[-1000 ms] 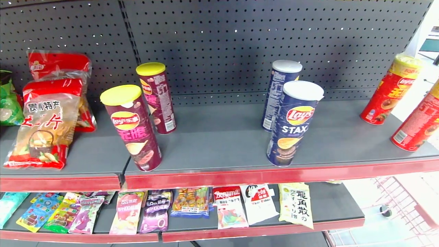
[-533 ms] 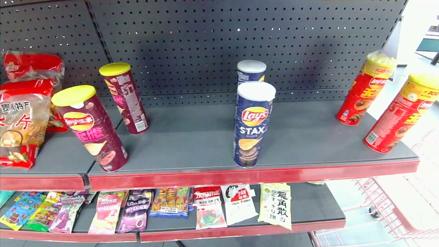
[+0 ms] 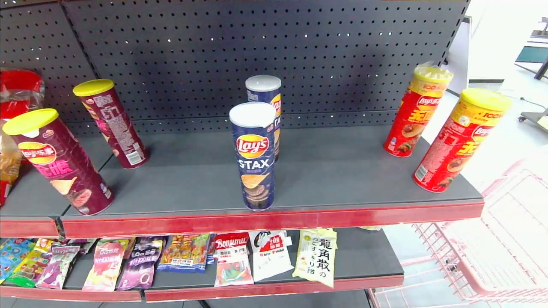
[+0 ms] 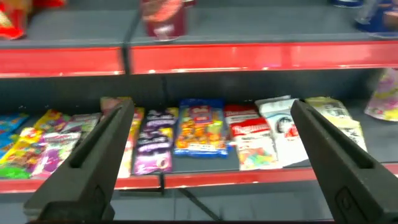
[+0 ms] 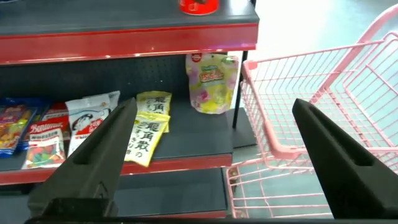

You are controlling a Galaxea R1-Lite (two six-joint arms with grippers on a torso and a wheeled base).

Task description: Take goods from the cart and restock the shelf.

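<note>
The upper shelf (image 3: 274, 219), with its red front rim, carries chip cans: two maroon ones with yellow lids (image 3: 60, 164), two dark blue ones with white lids (image 3: 255, 158) and two red ones (image 3: 462, 139) at its right end. A pink wire cart (image 3: 492, 244) stands to the right of the shelf unit. My left gripper (image 4: 211, 109) is open and holds nothing, facing the lower shelf's row of snack packets (image 4: 199, 127). My right gripper (image 5: 214, 106) is also open and holds nothing, in front of the lower shelf's right end and the cart (image 5: 323, 99).
Flat snack packets (image 3: 231, 259) line the lower shelf. A pale packet (image 5: 212, 81) leans at the back of its right end. Bare shelf lies between the can pairs. A pegboard wall (image 3: 257, 51) backs the shelves. Red bags (image 3: 13, 94) sit at the far left.
The whole head picture has shifted left, so the camera has moved sideways to the right; more of the cart shows. The goods on the shelves have not moved.
</note>
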